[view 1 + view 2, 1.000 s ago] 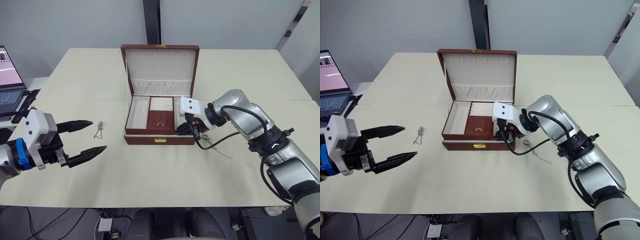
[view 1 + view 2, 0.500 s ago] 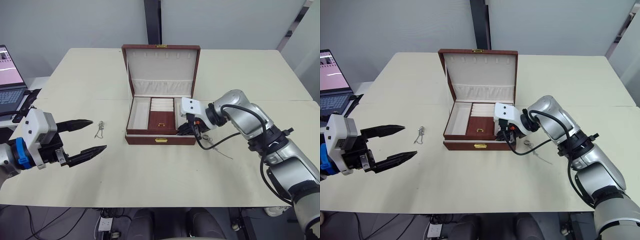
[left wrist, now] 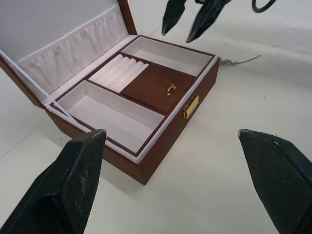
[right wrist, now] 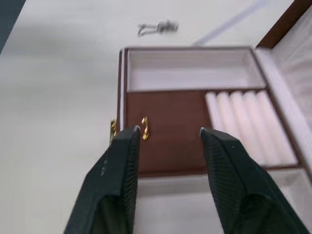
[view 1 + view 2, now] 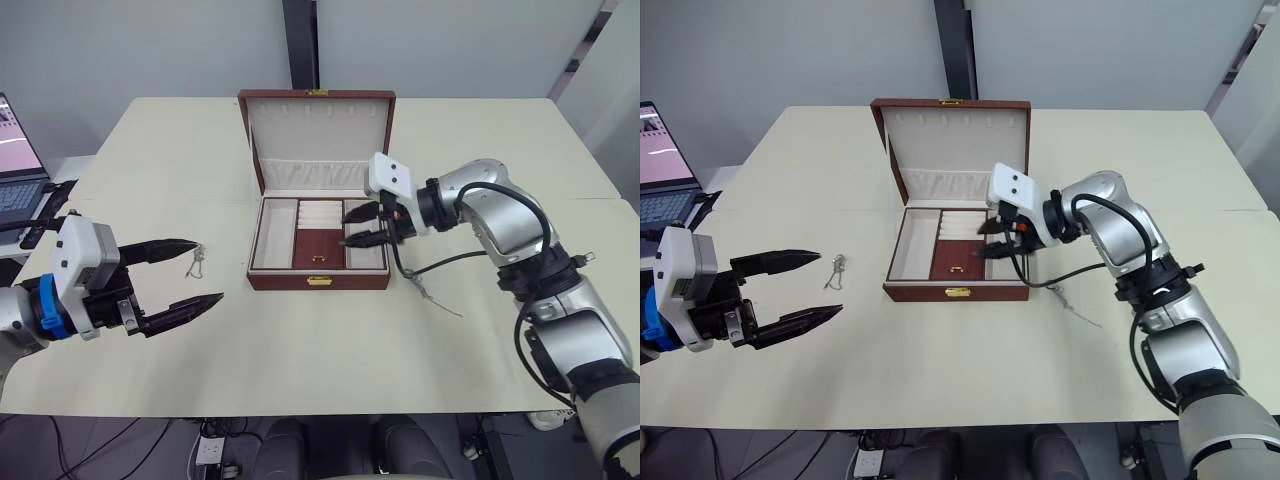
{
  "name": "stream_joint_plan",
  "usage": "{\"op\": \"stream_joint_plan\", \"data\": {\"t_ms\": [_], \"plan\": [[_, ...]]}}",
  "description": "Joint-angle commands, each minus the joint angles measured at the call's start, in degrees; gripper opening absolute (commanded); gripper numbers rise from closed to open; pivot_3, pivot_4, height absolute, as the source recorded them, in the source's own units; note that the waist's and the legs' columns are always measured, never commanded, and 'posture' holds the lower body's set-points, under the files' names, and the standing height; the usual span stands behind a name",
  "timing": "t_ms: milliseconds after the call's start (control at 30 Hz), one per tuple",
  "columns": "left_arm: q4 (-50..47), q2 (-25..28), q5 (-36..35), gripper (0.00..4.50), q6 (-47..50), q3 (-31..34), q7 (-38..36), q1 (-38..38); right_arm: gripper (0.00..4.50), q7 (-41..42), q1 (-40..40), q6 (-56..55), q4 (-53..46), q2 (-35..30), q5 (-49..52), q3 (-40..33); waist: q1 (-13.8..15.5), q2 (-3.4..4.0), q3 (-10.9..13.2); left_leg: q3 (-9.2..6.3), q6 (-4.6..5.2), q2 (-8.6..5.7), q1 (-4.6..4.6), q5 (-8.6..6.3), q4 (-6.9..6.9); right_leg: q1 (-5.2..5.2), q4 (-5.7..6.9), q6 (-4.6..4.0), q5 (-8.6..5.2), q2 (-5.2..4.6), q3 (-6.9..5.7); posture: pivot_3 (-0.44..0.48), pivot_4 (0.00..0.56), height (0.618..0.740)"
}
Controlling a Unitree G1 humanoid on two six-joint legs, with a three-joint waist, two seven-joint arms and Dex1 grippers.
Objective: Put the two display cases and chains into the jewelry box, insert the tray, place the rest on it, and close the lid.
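The jewelry box (image 5: 290, 281) stands open mid-table, its lid (image 5: 318, 130) upright and cream-lined. The tray (image 5: 320, 243) sits inside it, showing its gold pull (image 4: 144, 128) and ring rolls (image 3: 119, 70). My right gripper (image 5: 346, 229) hovers open over the tray's right half with nothing between its fingers. One chain (image 5: 196, 260) lies on the table left of the box, and another chain (image 5: 425, 295) lies just right of it. My left gripper (image 5: 208, 271) is open and empty, well above the table, close to the left chain. The two display cases are hidden.
A laptop (image 5: 15, 170) sits off the table's left edge. A seam (image 5: 150, 199) crosses the cream tabletop behind the left chain. A dark post (image 5: 300, 45) stands behind the box.
My right gripper rose from beside the box's front right corner and now hangs over the tray. The left gripper has barely shifted.
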Motion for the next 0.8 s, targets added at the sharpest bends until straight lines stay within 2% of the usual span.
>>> {"op": "stream_joint_plan", "data": {"t_ms": [33, 133, 167, 500, 667, 800], "plan": [[-1.74, -0.55, -1.90, 4.50, 0.68, 0.49, 1.23, -0.67, 0.89, -3.06, -0.48, -1.37, 0.43, 2.83, 0.40, -1.21, -0.06, 0.00, 0.00, 0.00, 0.00, 0.00, 0.00, 0.00, 0.00, 0.00, 0.00, 0.00, 0.00, 0.00, 0.00, 0.000, 0.150, 0.740], [-2.14, -1.06, -1.62, 4.50, 0.63, -0.22, 1.47, -0.59, 0.11, -6.72, -0.38, -3.17, 5.02, 6.98, -1.65, 0.41, -0.22, -0.02, -0.01, 0.01, 0.00, -0.01, 0.01, 0.00, 0.00, 0.00, 0.00, 0.00, 0.00, 0.00, 0.00, 0.000, 0.150, 0.740], [-2.27, -1.20, -1.57, 4.50, 0.59, -0.37, 1.51, -0.52, 0.05, -7.61, -0.50, -3.49, 6.46, 7.98, -2.17, 0.70, -0.27, -0.02, -0.01, 0.01, 0.00, -0.01, 0.01, 0.00, 0.00, 0.00, 0.01, 0.00, 0.00, 0.00, 0.00, 0.000, 0.150, 0.740], [-3.24, -2.51, -1.05, 4.50, 0.12, -0.45, 2.08, 0.66, 0.05, -8.13, -0.73, -7.59, 16.57, 9.63, -8.11, 5.47, -0.53, -0.04, -0.02, 0.03, -0.01, -0.03, 0.01, 0.00, -0.01, -0.01, 0.00, 0.00, 0.00, -0.01, 0.00, 0.000, 0.150, 0.740], [-3.07, -3.08, -0.73, 4.50, -0.16, -0.67, 2.63, 0.74, 0.05, -7.73, -0.30, -9.01, 17.40, 9.93, -9.50, 6.10, -0.54, -0.07, -0.04, 0.00, -0.01, -0.03, 0.04, 0.00, 0.00, 0.04, 0.00, 0.00, 0.00, -0.01, 0.00, 0.000, 0.150, 0.740], [-2.16, -3.99, -0.62, 4.50, 0.03, -0.13, 4.06, 0.78, 0.05, -8.81, -0.09, -9.78, 14.47, 10.22, -8.36, 3.56, -0.65, -0.06, -0.04, 0.00, -0.01, -0.02, 0.06, 0.00, 0.00, 0.04, 0.01, 0.00, 0.00, -0.01, 0.00, 0.000, 0.150, 0.740]]}}
